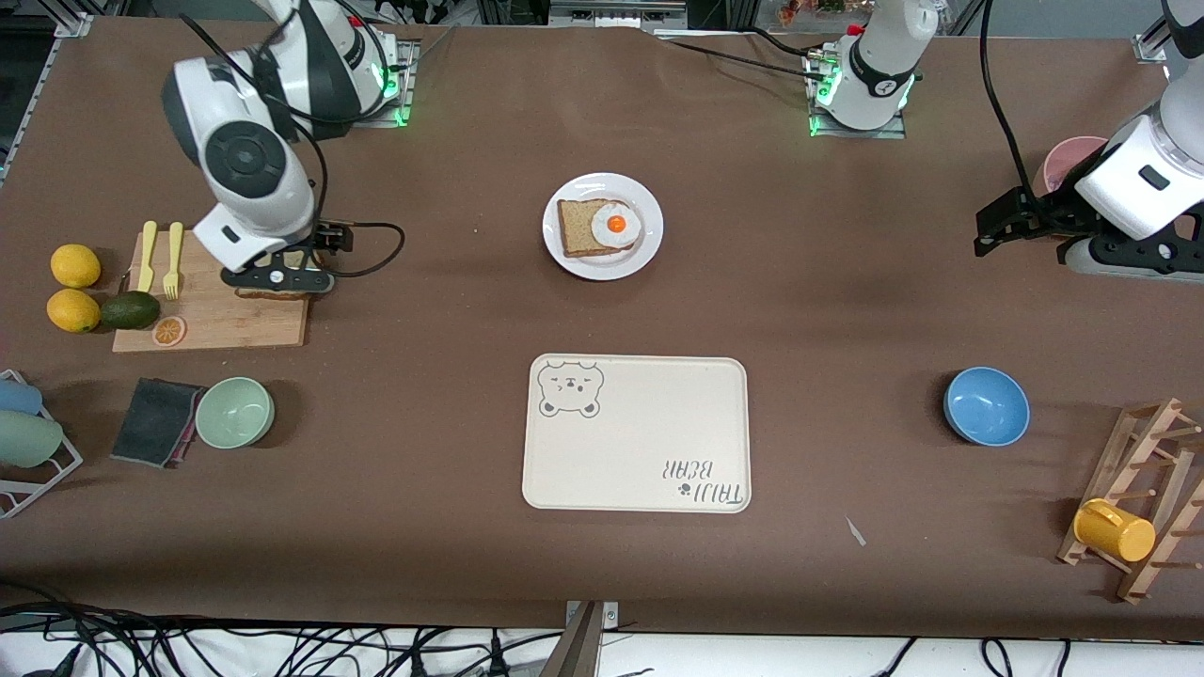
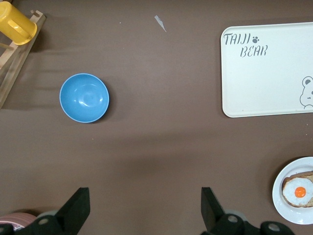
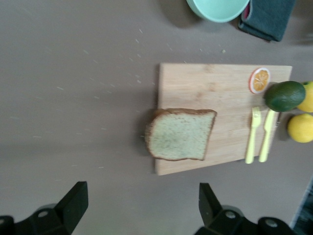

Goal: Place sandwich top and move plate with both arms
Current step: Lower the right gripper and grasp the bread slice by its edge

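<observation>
So the right gripper [image 3: 139,208] is up over the cutting board [image 1: 226,320] at the right arm's end of the table, fingers [image 3: 73,203] spread wide with nothing between them. The sandwich top [image 3: 180,134] lies flat on the board right under it, with its domed edge hanging a bit past the board's edge onto the table [image 1: 809,310]. Also on that board: a yellow fork [image 3: 253,134] and knife [image 3: 267,137] side by side, and an orange slice [image 3: 259,80], with an avocado [image 3: 285,95] at the board's edge and two lemons [image 1: 74,288] just beside it on the table. The plate [image 1: 649,221] sits mid-table, well apart from the board, and it's carrying the darker slice [image 1: 578,228] with a fried egg [image 1: 616,225] on top. Nearer the front camera than the plate there's the cream bear tray [image 1: 640,442]. The left gripper [image 2: 144,213] waits over bare table at the left arm's end, also wide open and holding nothing, with a blue bowl [image 2: 84,97] in its wrist view. A green bowl [image 1: 234,412] and a dark cloth [image 1: 155,421] sit nearer the front camera than the board, and a wooden rack [image 1: 1143,489] with a yellow cup [image 1: 1114,530] stands at the left arm's end.
</observation>
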`<state>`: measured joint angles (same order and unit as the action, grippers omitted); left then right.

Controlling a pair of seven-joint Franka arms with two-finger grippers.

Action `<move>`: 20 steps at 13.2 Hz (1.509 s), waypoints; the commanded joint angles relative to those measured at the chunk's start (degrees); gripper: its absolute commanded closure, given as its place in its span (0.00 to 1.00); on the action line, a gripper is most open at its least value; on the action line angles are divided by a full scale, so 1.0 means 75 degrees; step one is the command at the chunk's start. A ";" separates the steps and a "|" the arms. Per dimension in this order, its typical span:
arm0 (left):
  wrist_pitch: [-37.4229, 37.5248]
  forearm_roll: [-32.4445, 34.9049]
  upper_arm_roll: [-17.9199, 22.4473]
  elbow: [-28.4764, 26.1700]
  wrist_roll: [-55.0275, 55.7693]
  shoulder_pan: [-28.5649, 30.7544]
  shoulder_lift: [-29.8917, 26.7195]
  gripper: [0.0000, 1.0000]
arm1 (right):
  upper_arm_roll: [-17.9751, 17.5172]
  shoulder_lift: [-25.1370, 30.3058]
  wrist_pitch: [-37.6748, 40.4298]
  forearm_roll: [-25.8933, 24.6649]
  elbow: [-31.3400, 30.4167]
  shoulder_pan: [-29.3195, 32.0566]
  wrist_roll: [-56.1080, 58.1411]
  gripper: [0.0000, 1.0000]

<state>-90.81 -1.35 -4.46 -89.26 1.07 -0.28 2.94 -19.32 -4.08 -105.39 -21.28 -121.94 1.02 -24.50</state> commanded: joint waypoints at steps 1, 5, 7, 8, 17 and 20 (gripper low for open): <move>0.0190 -0.0136 0.0009 0.0253 -0.0025 0.0014 0.0112 0.00 | -0.0176 -0.0322 -0.0035 -0.0782 -0.0195 -0.0007 -0.0691 0.00; 0.0201 -0.0136 0.0020 0.0253 -0.0025 0.0026 0.0112 0.00 | -0.0365 -0.1130 -0.0444 -0.1357 -0.0288 -0.0007 -0.1724 0.00; 0.0201 -0.0136 0.0021 0.0241 -0.0025 0.0026 0.0112 0.00 | -0.0365 -0.1564 -0.0456 -0.2291 -0.0358 -0.0007 -0.2390 0.00; 0.0201 -0.0136 0.0021 0.0241 -0.0025 0.0026 0.0112 0.00 | -0.0365 -0.1705 -0.0538 -0.2702 -0.0475 -0.0007 -0.2591 0.00; 0.0201 -0.0136 0.0009 0.0241 -0.0025 0.0061 0.0112 0.00 | -0.0423 -0.2643 -0.0398 -0.4124 -0.0757 -0.0007 -0.4256 0.13; 0.0201 -0.0136 0.0009 0.0241 -0.0025 0.0061 0.0112 0.00 | -0.0423 -0.2691 -0.0374 -0.4124 -0.0991 -0.0007 -0.4560 0.32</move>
<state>-90.68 -1.35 -4.46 -89.25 1.07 -0.04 2.96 -21.94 -24.32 -108.80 -51.03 -127.91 0.86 -56.19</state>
